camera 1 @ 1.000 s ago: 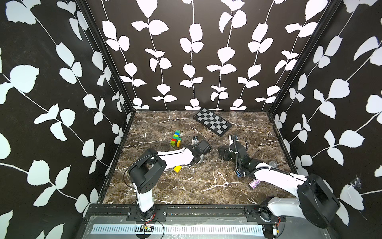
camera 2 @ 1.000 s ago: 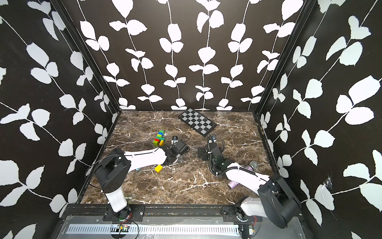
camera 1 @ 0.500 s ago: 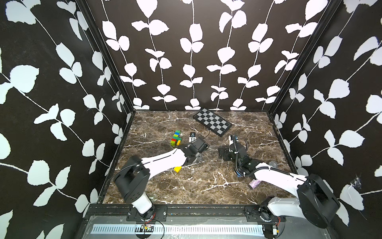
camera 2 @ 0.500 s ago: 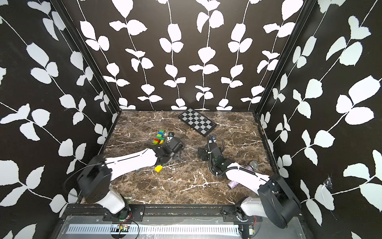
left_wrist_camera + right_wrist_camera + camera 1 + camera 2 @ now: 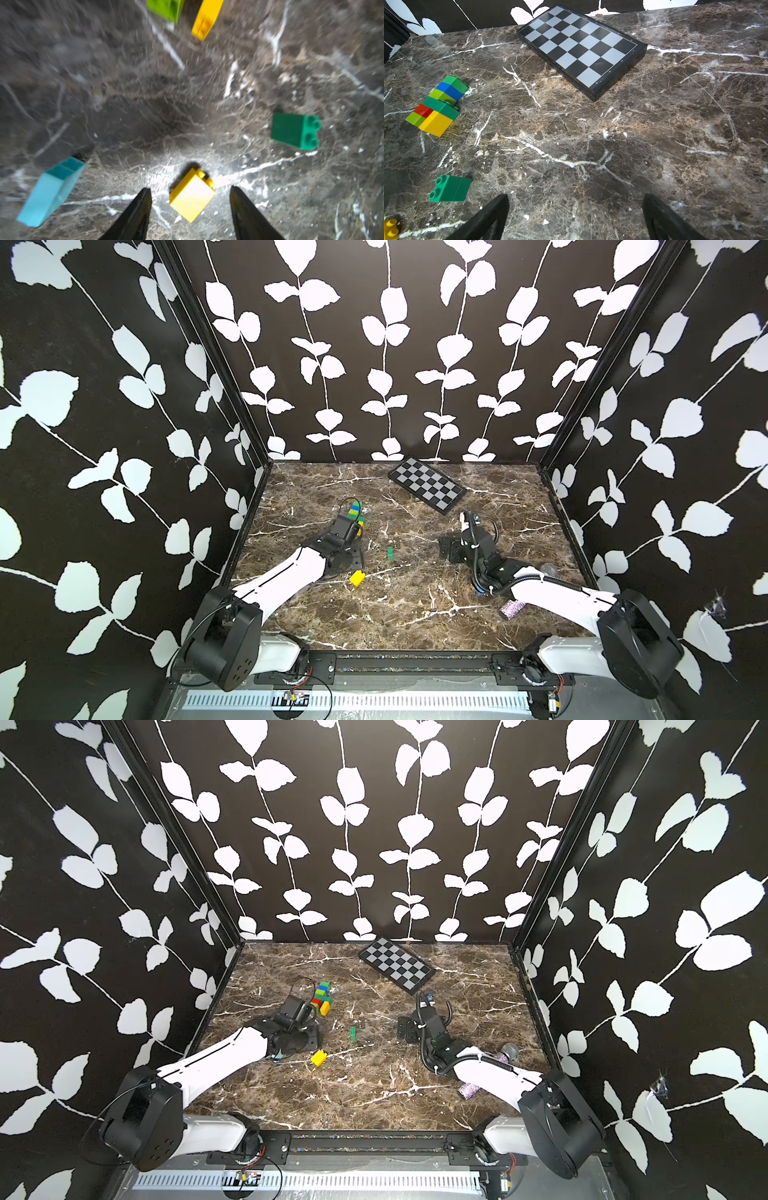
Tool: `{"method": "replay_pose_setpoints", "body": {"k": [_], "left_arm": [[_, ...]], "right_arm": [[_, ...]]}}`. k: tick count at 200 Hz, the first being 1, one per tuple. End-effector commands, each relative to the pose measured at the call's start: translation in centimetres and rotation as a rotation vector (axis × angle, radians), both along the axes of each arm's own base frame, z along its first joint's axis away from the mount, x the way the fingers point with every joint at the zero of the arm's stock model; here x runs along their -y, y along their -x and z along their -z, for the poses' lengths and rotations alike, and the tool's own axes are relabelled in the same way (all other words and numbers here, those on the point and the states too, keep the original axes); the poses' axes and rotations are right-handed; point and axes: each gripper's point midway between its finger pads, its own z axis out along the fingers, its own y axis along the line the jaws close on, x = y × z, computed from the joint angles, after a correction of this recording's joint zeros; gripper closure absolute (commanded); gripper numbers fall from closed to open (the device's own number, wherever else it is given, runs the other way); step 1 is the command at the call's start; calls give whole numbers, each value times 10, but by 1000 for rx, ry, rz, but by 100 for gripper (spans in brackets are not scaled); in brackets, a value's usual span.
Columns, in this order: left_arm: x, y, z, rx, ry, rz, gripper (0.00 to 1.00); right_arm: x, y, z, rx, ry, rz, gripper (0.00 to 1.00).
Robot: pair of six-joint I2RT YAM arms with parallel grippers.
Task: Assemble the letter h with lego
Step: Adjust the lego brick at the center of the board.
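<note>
My left gripper [image 5: 189, 188]: fingers spread, a loose yellow brick [image 5: 192, 197] between the tips, touching neither. My right gripper [image 5: 576, 196]: fingers spread wide, gripping nothing. The joined lego stack [image 5: 436, 104] lies toward the marble table's [image 5: 675, 145] left edge. A dark green brick [image 5: 450, 189] lies near the middle.

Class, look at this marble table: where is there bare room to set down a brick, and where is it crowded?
Free: the near strip of table between yellow brick and glittery cylinder; the far corner between checkered board and brick stack. Crowded: from that stack down to the yellow brick.
</note>
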Motion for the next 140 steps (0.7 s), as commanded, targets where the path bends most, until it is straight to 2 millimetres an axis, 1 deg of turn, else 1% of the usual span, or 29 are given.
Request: {"method": "replay_pose_setpoints", "body": {"k": [1, 28, 43, 58, 78, 111, 140], "left_arm": [[18, 4, 11, -37, 96, 92, 38], [26, 4, 27, -81, 123, 135, 36], [36, 6, 34, -121, 162, 162, 36], [42, 8, 38, -147, 194, 166, 37], [51, 13, 37, -168, 261, 163, 37], [52, 34, 36, -228, 323, 116, 37], [46, 54, 37, -256, 331, 65, 37]], "right_arm": [[-8, -7, -16, 27, -45, -1, 1], [-15, -7, -13, 3, -48, -32, 0], [-15, -7, -13, 1, -48, -35, 0], [-16, -7, -13, -1, -47, -38, 1], [-17, -7, -12, -5, -47, -42, 1], [-20, -7, -9, -19, -48, -48, 1], [-21, -8, -5, -33, -45, -51, 1]]}}
